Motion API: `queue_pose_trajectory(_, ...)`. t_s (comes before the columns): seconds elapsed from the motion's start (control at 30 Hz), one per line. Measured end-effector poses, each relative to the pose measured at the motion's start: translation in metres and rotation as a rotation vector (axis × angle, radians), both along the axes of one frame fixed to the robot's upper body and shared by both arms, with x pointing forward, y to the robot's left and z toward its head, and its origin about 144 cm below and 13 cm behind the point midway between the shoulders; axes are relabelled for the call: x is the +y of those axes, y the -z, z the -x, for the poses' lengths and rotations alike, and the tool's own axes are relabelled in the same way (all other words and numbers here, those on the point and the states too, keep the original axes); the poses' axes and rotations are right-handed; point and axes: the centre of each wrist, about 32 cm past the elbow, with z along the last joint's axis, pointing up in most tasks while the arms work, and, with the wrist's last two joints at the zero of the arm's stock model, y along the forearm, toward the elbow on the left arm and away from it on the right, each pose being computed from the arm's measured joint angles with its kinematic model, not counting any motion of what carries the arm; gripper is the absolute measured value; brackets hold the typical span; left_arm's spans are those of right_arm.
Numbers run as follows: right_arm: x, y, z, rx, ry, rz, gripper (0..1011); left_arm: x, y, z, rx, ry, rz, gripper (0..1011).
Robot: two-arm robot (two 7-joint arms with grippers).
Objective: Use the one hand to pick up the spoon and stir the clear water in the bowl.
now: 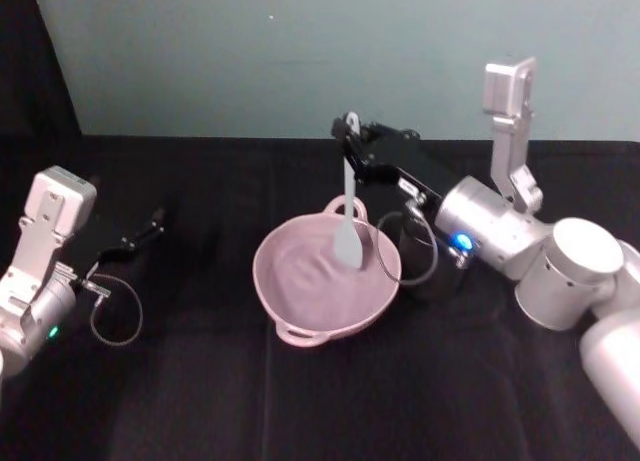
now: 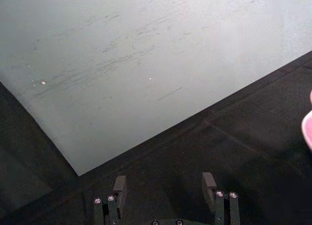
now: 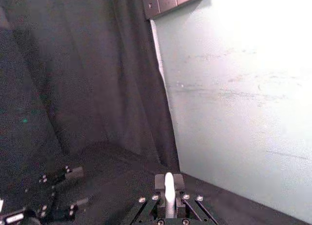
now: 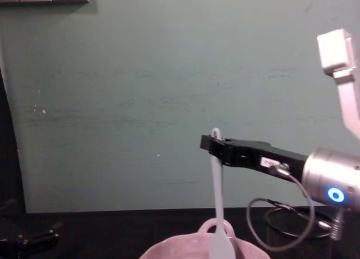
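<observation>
Holding slim white flat-bladed spoon upright: R hand.

The bowl is pale pink, glossy and smooth. The spoon in it is white, matt, plastic in appearance. The cloth beneath the bowl is black matt fabric. The arm right of the bowl is satin silver metal. The wall behind is painted, matt, scuffed.
</observation>
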Motion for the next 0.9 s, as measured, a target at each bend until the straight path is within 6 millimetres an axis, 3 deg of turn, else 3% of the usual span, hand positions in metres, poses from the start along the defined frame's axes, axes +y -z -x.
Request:
queue_pose_trajectory(0.43,-0.001,-0.002,0.03,-0.006,-0.036,0.041,109,0.0,0.0,0.0,0.0,0.0,0.0,1011)
queue_pose_trajectory(0.67,0.017,-0.002,0.037,-0.003,-0.098,0.049,109,0.0,0.0,0.0,0.0,0.0,0.0,1011)
queue_pose_trajectory(0.9,0.038,-0.003,0.029,-0.004,-0.15,0.046,109,0.0,0.0,0.0,0.0,0.0,0.0,1011)
